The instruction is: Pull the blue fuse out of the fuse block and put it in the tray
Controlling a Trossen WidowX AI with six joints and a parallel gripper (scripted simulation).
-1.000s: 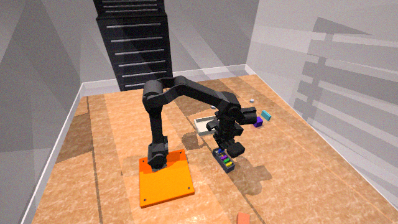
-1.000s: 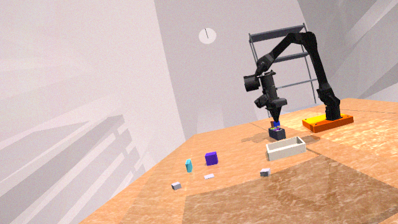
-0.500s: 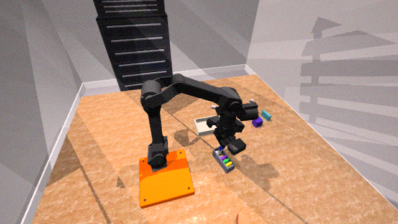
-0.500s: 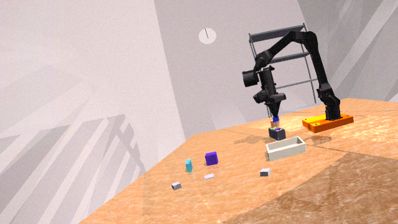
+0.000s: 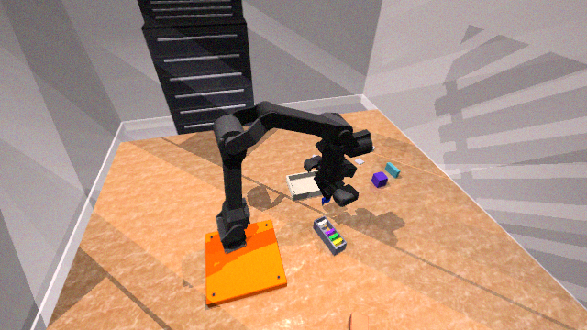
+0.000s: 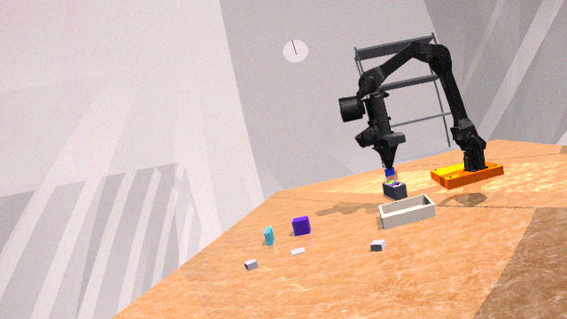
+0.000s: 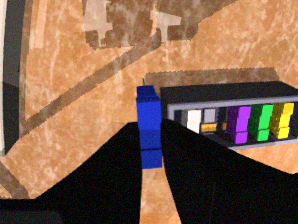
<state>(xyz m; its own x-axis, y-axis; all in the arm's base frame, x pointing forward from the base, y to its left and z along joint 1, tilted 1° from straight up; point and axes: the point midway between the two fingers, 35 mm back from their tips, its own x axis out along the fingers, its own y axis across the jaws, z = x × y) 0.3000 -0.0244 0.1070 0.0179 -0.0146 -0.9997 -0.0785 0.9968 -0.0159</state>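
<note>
My gripper (image 6: pixel 389 168) (image 7: pixel 149 131) is shut on the blue fuse (image 5: pixel 326 201) (image 6: pixel 390 174) (image 7: pixel 149 120) and holds it upright in the air, above the table. In the wrist view the fuse shows beside the white fuse's end of the fuse block (image 5: pixel 339 250) (image 6: pixel 393 192) (image 7: pixel 220 92). The block holds the white fuse (image 7: pixel 193 121), the purple fuse (image 7: pixel 239 122), the green fuse (image 7: pixel 263 121) and the yellow fuse (image 7: pixel 285 121), with an empty slot between white and purple. The tray (image 5: pixel 291 189) (image 6: pixel 407 215) stands near the block; the arm hides part of it in the top view.
A purple cube (image 5: pixel 380 180) (image 6: pixel 301 226) and a turquoise block (image 5: pixel 393 170) (image 6: pixel 268 236) stand beyond the tray. A flat white piece (image 5: pixel 359 161) (image 6: pixel 298 251) and small grey blocks (image 6: pixel 377 245) (image 6: pixel 251 264) lie around there. The arm stands on an orange base plate (image 5: pixel 248 275) (image 6: pixel 452 181).
</note>
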